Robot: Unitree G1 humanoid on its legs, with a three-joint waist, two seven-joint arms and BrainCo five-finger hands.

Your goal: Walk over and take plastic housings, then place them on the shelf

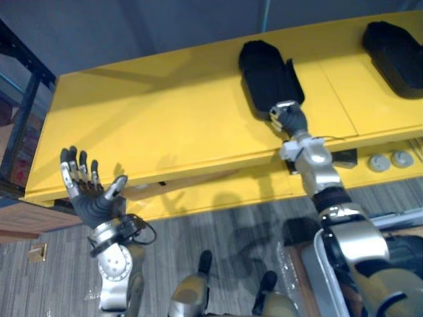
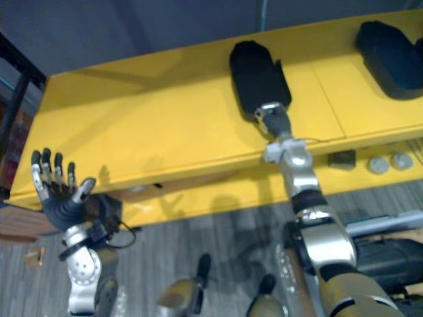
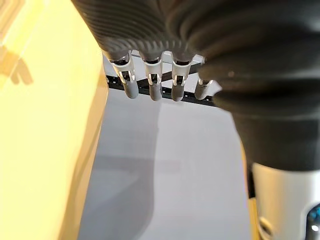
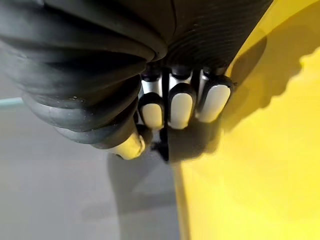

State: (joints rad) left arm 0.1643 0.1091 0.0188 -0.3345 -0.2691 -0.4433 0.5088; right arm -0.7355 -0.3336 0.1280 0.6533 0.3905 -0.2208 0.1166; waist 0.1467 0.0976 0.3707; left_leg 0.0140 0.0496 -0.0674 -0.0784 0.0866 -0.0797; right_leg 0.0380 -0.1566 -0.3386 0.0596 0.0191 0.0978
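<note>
A round grey disc point(image 1: 379, 162) lies beside its twin point(image 1: 401, 158); a tan square point(image 1: 38, 251), perhaps cardboard, rests on the grey floor point(image 1: 66, 281).

Right hand point(image 4: 100, 85): ribbed cover at 12 o'clock, fingers point(image 4: 181, 107) curled toward thumb point(image 4: 127, 145), pinching edge of dark plastic housing point(image 4: 192, 145). Yellow shelf point(image 4: 250, 190) at 4 o'clock of fingers; grey surface point(image 4: 60, 200) at 8 o'clock.

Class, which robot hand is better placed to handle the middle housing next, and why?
Right: the right robot hand sits at the near end of the housing; the left robot hand hangs open, far off.
</note>
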